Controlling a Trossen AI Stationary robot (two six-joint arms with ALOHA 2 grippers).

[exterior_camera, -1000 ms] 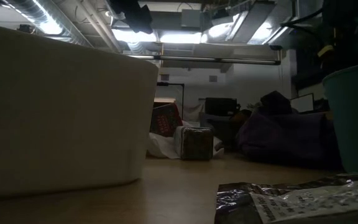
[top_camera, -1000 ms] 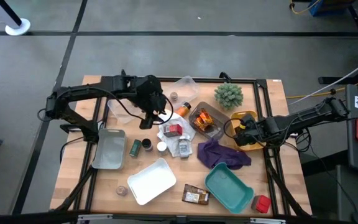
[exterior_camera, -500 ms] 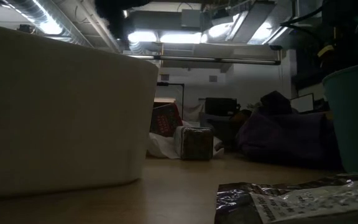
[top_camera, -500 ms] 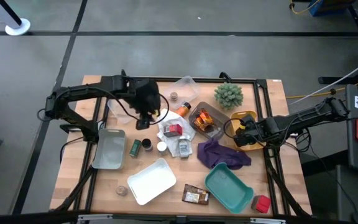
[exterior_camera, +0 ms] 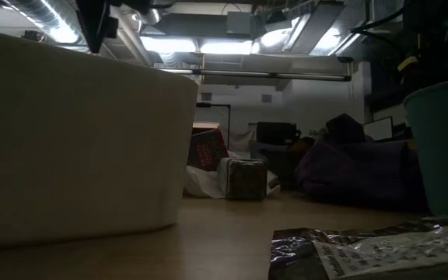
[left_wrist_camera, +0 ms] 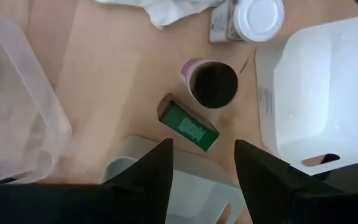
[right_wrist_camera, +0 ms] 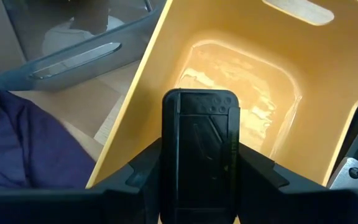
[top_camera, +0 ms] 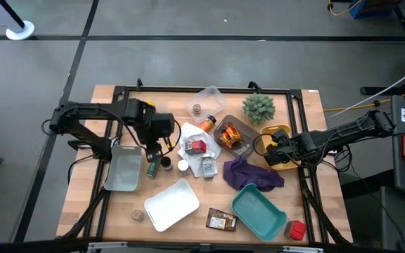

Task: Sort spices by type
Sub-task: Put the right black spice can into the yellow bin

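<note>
On the table (top_camera: 90, 204) we see the left hand (top_camera: 155, 149) above a small green box and a jar that lie side by side, with a shallow tray (top_camera: 121, 172) just to their left and a larger bin (top_camera: 171, 205) nearer the front edge. To the right of the jar a cloth (top_camera: 188, 151) carries a small box (top_camera: 197, 146), and behind that sit a lidless container (top_camera: 208, 98) and the plant (top_camera: 259, 107). The right hand (top_camera: 271, 149) is over a bin (top_camera: 281, 133) near the right edge, with another cloth (top_camera: 248, 174) in front of it, a deeper bin (top_camera: 257, 211) further forward, and a flat packet (top_camera: 221, 221) left of that bin.
</note>
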